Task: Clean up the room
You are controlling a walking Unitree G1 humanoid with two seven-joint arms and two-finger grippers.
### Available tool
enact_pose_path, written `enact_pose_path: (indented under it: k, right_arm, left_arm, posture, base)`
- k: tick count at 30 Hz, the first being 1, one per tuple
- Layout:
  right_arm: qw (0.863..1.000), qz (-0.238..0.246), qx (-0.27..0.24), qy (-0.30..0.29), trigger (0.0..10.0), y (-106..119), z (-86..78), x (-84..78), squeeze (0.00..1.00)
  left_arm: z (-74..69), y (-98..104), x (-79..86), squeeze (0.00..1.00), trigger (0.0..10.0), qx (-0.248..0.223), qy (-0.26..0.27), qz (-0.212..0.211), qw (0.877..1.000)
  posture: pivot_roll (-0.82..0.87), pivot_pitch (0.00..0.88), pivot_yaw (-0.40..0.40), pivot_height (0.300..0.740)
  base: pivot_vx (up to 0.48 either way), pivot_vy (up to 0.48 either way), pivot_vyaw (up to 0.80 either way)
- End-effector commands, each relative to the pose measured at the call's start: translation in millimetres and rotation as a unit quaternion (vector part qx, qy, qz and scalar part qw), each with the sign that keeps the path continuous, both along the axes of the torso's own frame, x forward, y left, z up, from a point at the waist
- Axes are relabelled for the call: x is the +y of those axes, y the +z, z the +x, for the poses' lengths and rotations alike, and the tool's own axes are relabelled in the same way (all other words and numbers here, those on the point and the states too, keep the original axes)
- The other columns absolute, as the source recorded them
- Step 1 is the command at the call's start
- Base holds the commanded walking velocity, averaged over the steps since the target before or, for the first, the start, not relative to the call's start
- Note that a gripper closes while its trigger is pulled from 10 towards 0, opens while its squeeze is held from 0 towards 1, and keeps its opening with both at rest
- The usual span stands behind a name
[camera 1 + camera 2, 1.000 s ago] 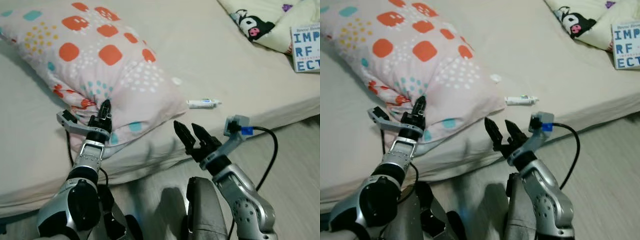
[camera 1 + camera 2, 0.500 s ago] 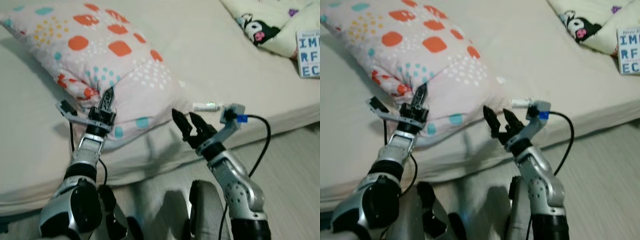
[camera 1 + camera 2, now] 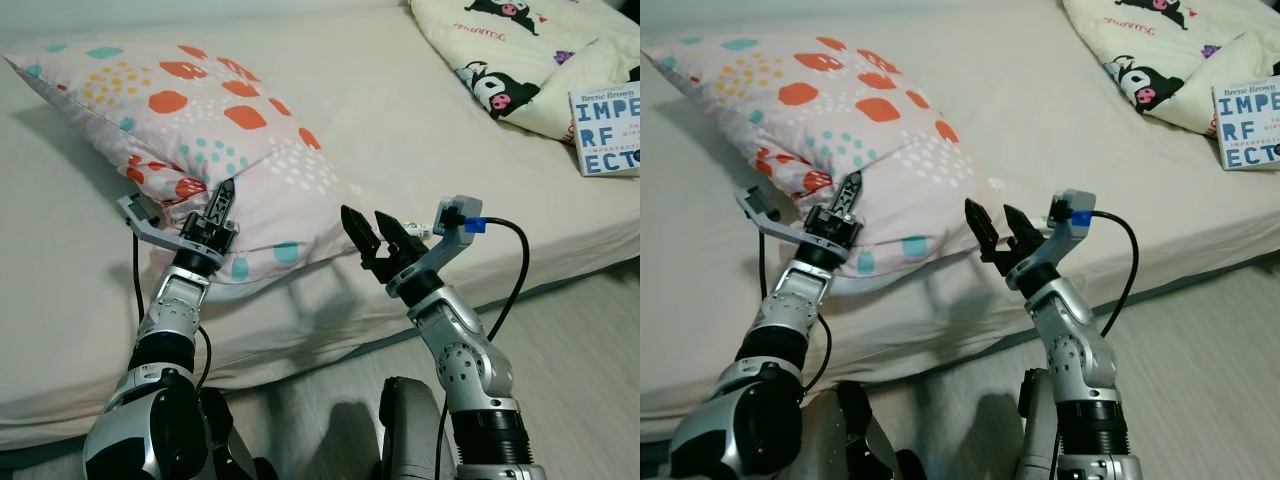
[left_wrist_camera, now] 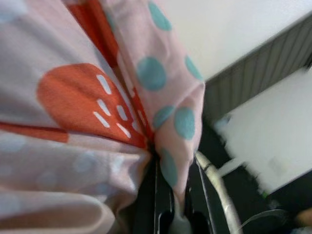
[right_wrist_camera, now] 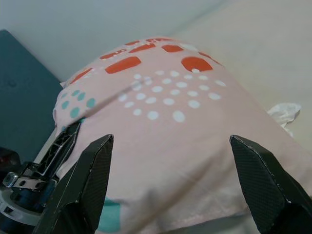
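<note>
Pillow (image 3: 200, 140) fabric now sits pinched between the jaws of the left gripper (image 3: 222, 200): a second ago the black tips already held the near edge, and since then they have risen slightly with a fold of the pink cover caught between them. The left wrist view confirms it, showing a ridge of dotted cloth running down into the closed fingers (image 4: 163, 200). The whole scene has also slid in the head views, so the robot has straightened up; that shift is the camera's, not the pillow's.

In the same interval the right gripper (image 3: 378, 235) has come up from below the mattress edge to the pillow's near right corner. Its jaws stand wide apart, empty, and the right wrist view looks between the two fingers (image 5: 90, 175) straight at the pillow's white-dotted end, which lies ahead of them and not yet between them.

For tidying the room, this reads as one side of the pillow secured and the other about to be taken, likely so it can be lifted and set straight. The pillow itself lies askew on the bed, its near edge hanging toward the mattress side. A small white tube (image 3: 1038, 222) lies on the sheet just behind the right gripper, and a book (image 3: 605, 130) and a cartoon-print blanket (image 3: 500, 50) sit well apart at the far right.
</note>
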State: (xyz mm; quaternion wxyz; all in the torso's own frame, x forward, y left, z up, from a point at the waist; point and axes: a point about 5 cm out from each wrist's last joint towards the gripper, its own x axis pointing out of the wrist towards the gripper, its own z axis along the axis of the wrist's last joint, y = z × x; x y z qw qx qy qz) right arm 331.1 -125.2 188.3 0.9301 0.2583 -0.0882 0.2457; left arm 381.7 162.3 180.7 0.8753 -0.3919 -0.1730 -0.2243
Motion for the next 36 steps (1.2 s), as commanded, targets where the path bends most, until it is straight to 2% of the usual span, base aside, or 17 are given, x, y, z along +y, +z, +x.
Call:
enact_pose_path:
  k: [1,3,5,6,9,12,21,23,28,33,36]
  right_arm:
    - [1.0,-0.004,-0.01,-0.009,10.0,1,0.9,-3.1,0.0]
    - [1.0,-0.004,-0.012,-0.008,10.0,1,1.5,-3.0,0.0]
    - [1.0,-0.007,-0.016,-0.009,10.0,2,1.7,-3.4,0.0]
    - [1.0,-0.007,-0.016,-0.009,10.0,2,1.7,-3.4,0.0]
    - [1.0,-0.008,-0.019,-0.011,10.0,0,2.7,-4.3,0.0]
    - [1.0,-0.01,-0.02,-0.011,10.0,-1,2.8,-3.2,0.0]
    - [1.0,-0.011,-0.022,-0.01,10.0,-3,2.5,-1.9,0.0]
    - [1.0,-0.011,-0.025,-0.01,10.0,-2,3.5,-2.0,0.0]
    - [0.999,-0.012,-0.028,-0.011,10.0,-1,4.1,-2.4,0.0]
    - [0.999,-0.012,-0.032,-0.016,10.0,-1,4.4,-4.5,0.0]
    - [0.999,-0.014,-0.034,-0.018,10.0,0,3.9,-5.0,0.0]
  left_arm:
    - [4.2,8,-11.7,0.0,0.0,0.001,0.005,0.06,0.998]
    - [4.7,9,-11.6,0.0,0.0,0.001,0.01,0.07,0.998]
    - [7.1,15,-10.4,0.0,0.0,0.001,0.033,0.108,0.994]
    - [7.1,15,-10.4,0.0,0.0,0.001,0.033,0.108,0.994]
    - [9.6,23,-9.3,0.0,0.0,-0.004,0.082,0.2,0.976]
    - [9.2,21,-10.7,0.0,0.0,-0.001,0.103,0.25,0.963]
    - [7.7,11,-5.2,0.0,0.0,0.026,0.135,0.265,0.954]
    - [9.4,16,-2.0,0.0,0.0,0.021,0.152,0.277,0.948]
    - [11.5,24,1.1,0.0,0.0,0.012,0.165,0.289,0.943]
    - [19.5,70,26.1,0.0,0.0,-0.026,0.222,0.297,0.928]
    - [19.8,91,40.6,0.0,0.0,-0.042,0.248,0.301,0.92]
  posture:
    - [-0.19,0.115,0.046,0.515]
    - [-0.2,0.114,0.046,0.52]
    - [-0.2,0.109,0.049,0.53]
    - [-0.2,0.109,0.049,0.53]
    - [-0.2,0.1,0.052,0.545]
    - [-0.2,0.099,0.053,0.559]
    - [-0.19,0.091,0.052,0.589]
    - [-0.2,0.085,0.053,0.604]
    - [-0.2,0.082,0.055,0.614]
    - [-0.2,0.076,0.062,0.638]
    - [-0.2,0.076,0.063,0.653]
  base:
    - [0.0,0.0,0.0]
    - [0.0,0.0,0.0]
    - [0.0,0.0,0.0]
    - [0.0,0.0,0.0]
    - [0.0,0.0,0.0]
    - [0.0,0.0,0.0]
    - [0.0,0.0,0.0]
    - [0.0,0.0,0.0]
    - [0.0,0.0,0.0]
    - [0.0,0.0,0.0]
    - [0.0,0.0,0.0]
